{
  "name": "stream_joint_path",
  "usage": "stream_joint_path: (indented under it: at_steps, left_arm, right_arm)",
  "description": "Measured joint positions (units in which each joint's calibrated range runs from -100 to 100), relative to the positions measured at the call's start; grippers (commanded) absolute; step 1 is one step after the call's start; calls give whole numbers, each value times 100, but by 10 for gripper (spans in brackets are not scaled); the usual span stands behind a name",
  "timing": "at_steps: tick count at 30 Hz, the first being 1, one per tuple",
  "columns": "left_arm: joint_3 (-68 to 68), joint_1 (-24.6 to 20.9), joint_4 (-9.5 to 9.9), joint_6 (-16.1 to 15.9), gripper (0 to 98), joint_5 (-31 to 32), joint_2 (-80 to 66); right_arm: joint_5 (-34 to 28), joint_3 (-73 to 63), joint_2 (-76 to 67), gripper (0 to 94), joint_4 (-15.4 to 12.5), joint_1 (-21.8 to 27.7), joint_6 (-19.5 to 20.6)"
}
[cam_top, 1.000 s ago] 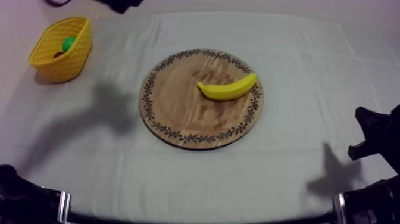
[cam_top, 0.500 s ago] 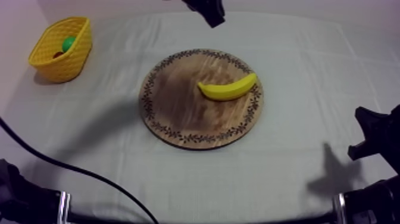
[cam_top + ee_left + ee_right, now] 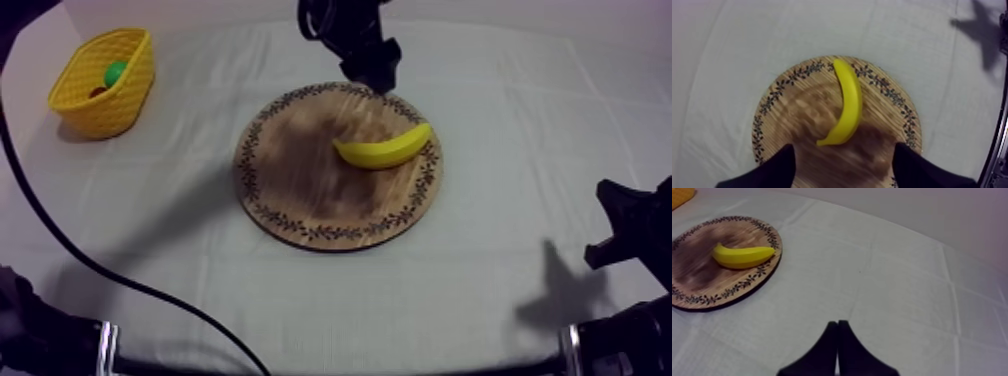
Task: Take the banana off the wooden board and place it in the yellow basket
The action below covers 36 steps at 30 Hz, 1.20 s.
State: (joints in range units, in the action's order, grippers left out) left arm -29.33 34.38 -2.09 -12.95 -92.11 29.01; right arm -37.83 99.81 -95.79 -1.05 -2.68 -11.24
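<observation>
Risk: banana could roll or slip if pinched off-centre.
Left end effector: fingers apart, above wooden board.
Right end effector: fingers together.

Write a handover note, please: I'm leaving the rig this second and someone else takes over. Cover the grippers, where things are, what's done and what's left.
Left gripper: jaws open, empty, over the far rim of the board, close to the banana.
Right gripper: jaws shut on nothing, well above the right side of the table.
The banana lies on the board's right half. The basket stands at the far left, with a green thing inside.
Done: the approach only; banana not yet grasped.
Left: close on the banana, lift it, carry it to the basket, release.
</observation>
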Motion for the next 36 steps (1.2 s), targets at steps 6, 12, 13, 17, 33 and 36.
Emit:
stream_joint_path:
  at_steps: [6, 12, 13, 17, 33, 36]
  left_arm:
    - [213, 4, -6, -40, 786, 195, 344]
    - [199, 4, -70, -111, 776, 338, 822]
    - [177, 4, -85, -126, 775, 356, 900]
    - [-38, 26, -156, -188, 764, 373, 1310]
    - [-799, 69, -388, -321, 723, 258, 2533]
    - [-1008, 76, -388, -334, 709, 139, 2734]
  right_arm:
    - [0, 0, 0, 2, 0, 0, 0]
    - [0, 0, 0, 2, 0, 0, 0]
    - [0, 0, 0, 2, 0, 0, 0]
    - [0, 0, 0, 2, 0, 0, 8]
    - [3, 0, 0, 2, 0, 0, -6]
    - [3, 0, 0, 2, 0, 0, -6]
